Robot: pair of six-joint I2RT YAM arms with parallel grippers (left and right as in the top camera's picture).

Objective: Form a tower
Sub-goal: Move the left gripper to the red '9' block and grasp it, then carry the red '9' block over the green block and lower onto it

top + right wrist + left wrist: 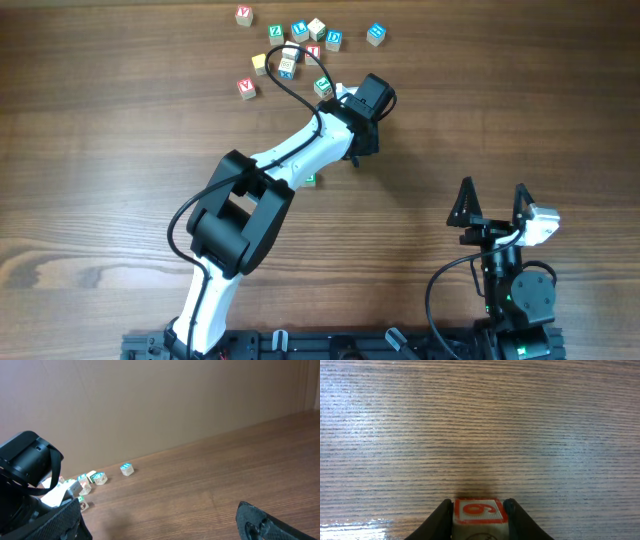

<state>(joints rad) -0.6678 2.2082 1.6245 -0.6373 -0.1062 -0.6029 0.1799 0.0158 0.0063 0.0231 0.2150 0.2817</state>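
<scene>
Lifting is best done straight up while the red-lettered cube (479,512) is clamped by the left gripper (479,506); no tower is plainly seen, only a green-faced cube (310,178) half hidden under the arm (285,160) at the gripper's seven o'clock.

Table (100,200): loose cubes (300,31) scattered at the far centre, one outlier cube (375,34) to their right. Left arm (290,165) slants from the near-left edge to the cluster's near-right side, a stray cube (310,179) just beside its forearm, a held cube (479,511) wedged between the fingers of the left gripper (479,506). Right gripper (493,190) stands near right, well apart from every cube.
</scene>
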